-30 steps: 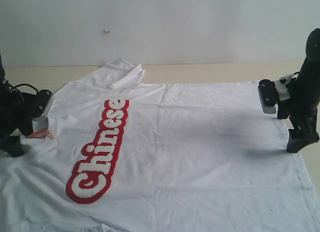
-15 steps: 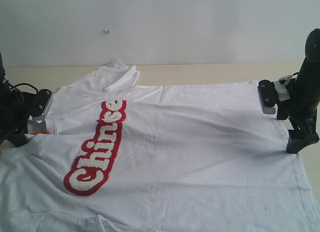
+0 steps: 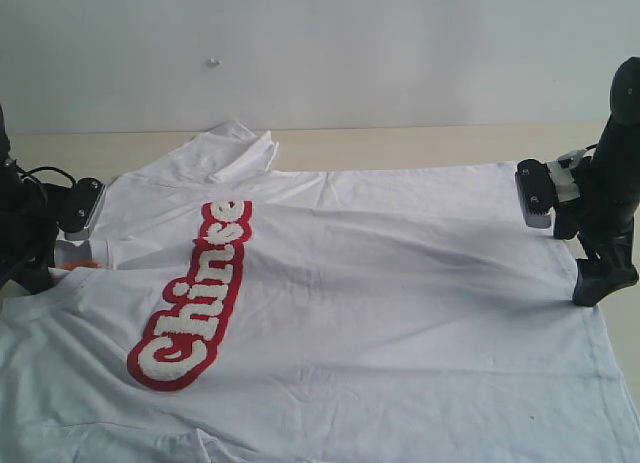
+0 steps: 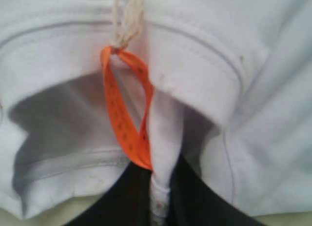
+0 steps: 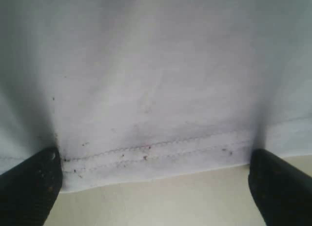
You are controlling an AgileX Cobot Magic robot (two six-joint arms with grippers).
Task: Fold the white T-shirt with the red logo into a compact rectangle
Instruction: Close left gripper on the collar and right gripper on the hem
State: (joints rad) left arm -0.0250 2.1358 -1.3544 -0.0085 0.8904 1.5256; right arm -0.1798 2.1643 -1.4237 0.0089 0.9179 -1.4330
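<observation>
The white T-shirt (image 3: 400, 283) lies spread over the table, with a raised fold crossing its left part. The red logo (image 3: 190, 298) runs along the left side, its upper letters partly tucked under that fold. My left gripper (image 3: 62, 251) stands at the shirt's left edge. In the left wrist view my left gripper (image 4: 160, 187) is shut on a pinch of the ribbed collar (image 4: 195, 74), next to the orange neck tag (image 4: 127, 121). My right gripper (image 3: 603, 280) is at the shirt's right edge. My right gripper (image 5: 156, 187) stands open, its fingers (image 5: 29, 187) wide apart over the stitched hem (image 5: 156, 150).
The beige table (image 3: 420, 143) shows behind the shirt and at the far right (image 3: 625, 333). A folded sleeve (image 3: 235, 148) bunches at the back left. A pale wall (image 3: 350, 53) rises behind the table. Dark cables hang around the left arm (image 3: 25, 218).
The left gripper has closed on the collar, raising a fold over the shirt's left part that now covers part of the logo. Over the last half second little moved. The right arm stayed still.
</observation>
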